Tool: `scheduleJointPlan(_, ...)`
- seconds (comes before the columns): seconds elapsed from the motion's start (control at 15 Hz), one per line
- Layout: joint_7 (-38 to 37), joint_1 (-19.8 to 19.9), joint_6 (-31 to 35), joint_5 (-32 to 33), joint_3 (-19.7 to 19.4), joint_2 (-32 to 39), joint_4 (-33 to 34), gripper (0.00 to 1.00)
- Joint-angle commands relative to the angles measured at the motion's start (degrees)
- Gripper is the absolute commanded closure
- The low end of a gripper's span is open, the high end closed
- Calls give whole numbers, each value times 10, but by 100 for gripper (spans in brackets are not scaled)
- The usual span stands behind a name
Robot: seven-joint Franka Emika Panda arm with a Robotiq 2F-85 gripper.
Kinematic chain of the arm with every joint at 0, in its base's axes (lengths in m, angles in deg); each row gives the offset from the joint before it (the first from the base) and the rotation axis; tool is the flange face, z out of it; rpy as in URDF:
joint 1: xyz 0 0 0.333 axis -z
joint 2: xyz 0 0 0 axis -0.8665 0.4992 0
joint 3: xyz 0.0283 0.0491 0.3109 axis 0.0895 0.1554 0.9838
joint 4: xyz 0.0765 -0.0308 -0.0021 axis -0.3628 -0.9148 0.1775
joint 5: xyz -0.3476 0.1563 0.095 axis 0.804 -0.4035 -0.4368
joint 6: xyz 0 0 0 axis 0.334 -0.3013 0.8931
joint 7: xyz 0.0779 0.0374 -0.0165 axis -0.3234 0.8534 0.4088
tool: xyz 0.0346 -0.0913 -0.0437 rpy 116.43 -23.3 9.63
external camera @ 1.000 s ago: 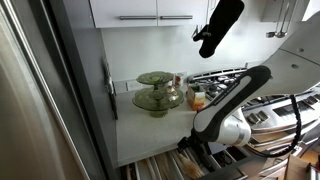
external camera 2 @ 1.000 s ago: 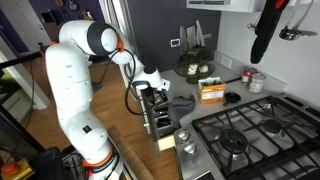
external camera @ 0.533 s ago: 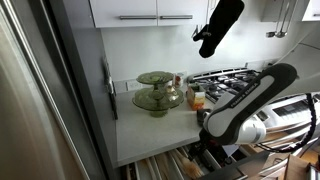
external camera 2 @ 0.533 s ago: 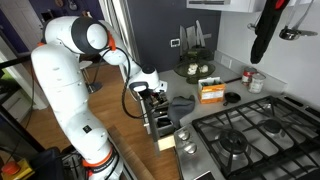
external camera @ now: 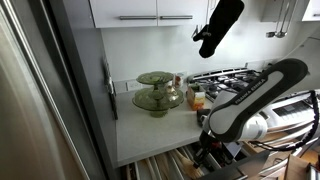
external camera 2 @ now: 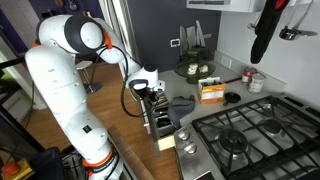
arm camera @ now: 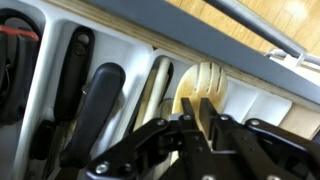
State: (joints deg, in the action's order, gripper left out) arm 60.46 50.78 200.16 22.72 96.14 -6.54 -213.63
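Snagging looks the likeliest trouble, since the gripper (arm camera: 197,135), clamped on the head of the wooden slotted spoon (arm camera: 205,82) lying in the open utensil drawer (external camera 2: 160,118) beside black-handled utensils (arm camera: 98,100), could catch it on neighbours and lose hold.

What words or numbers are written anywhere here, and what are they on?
No text here can be read.
On the orange and white cardboard box on the counter: print too small and blurred.
On the small red-labelled tin beside the stove: label blurred.
On the pale wooden slotted spoon and black-handled utensils in the drawer tray: no writing visible.
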Motion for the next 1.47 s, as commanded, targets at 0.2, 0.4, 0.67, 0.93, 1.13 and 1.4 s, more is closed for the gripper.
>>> scheduleJointPlan(0.2,10,0,-52,18,-5,1,4,100)
scheduleJointPlan(0.4,28,-1,-43,-2,-2,7,14,100)
scheduleJointPlan(0.67,49,1,-35,-21,4,20,29,100)
scheduleJointPlan(0.93,47,4,-46,0,-4,17,23,100)
scheduleJointPlan(1.13,37,8,-56,28,-11,16,16,100)
scheduleJointPlan(1.4,43,9,-59,30,-12,31,26,100)
